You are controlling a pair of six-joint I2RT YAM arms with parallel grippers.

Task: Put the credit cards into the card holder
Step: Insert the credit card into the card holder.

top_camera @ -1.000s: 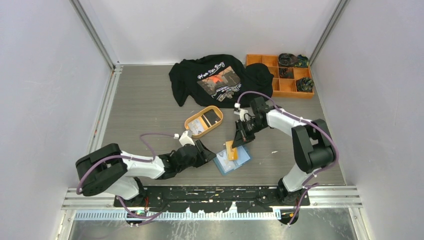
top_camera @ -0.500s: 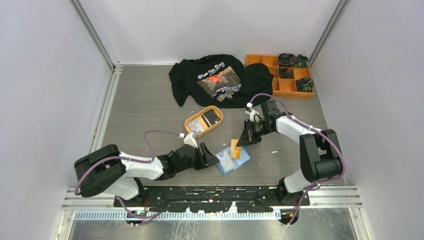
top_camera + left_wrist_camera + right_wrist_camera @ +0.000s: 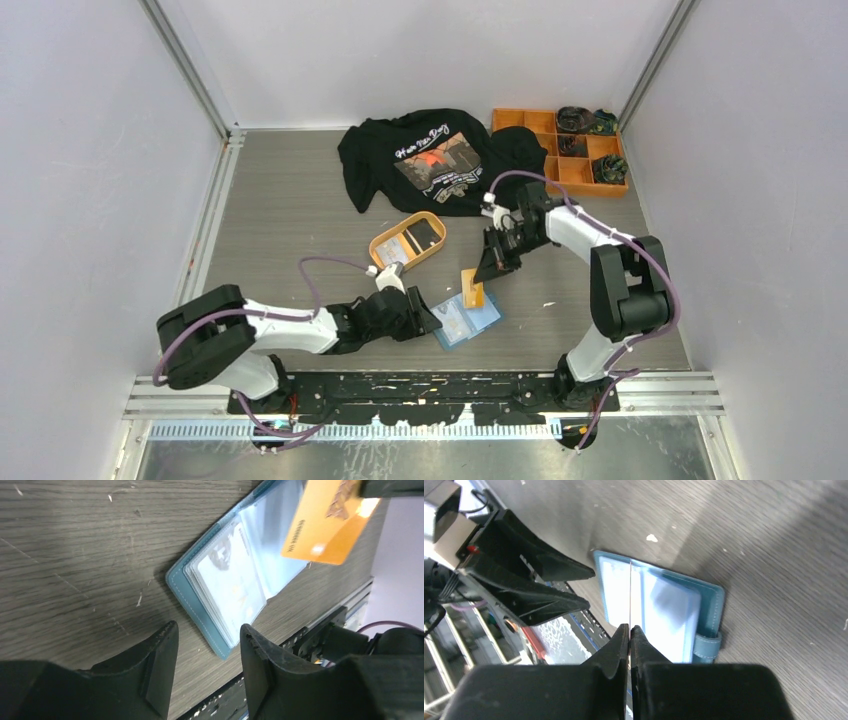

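The teal card holder (image 3: 468, 319) lies open on the table, with light cards showing in its clear pockets (image 3: 227, 577). My right gripper (image 3: 489, 270) is shut on an orange-tan credit card (image 3: 472, 288) and holds it on edge just above the holder's middle. In the right wrist view that card (image 3: 630, 592) shows as a thin line over the holder (image 3: 674, 610). My left gripper (image 3: 207, 630) is open and low on the table at the holder's left corner, with nothing between its fingers. A white card (image 3: 392, 255) and a black card (image 3: 424, 235) lie in the tray.
The orange oval tray (image 3: 383, 239) sits just behind the left gripper. A black T-shirt (image 3: 440, 160) lies at the back, with an orange compartment box (image 3: 552, 148) to its right. The metal rail (image 3: 420, 385) runs along the near edge.
My right gripper has carried the orange card a little right and back, lifting it slightly over the holder. My left gripper has edged right, closer to the holder's corner.
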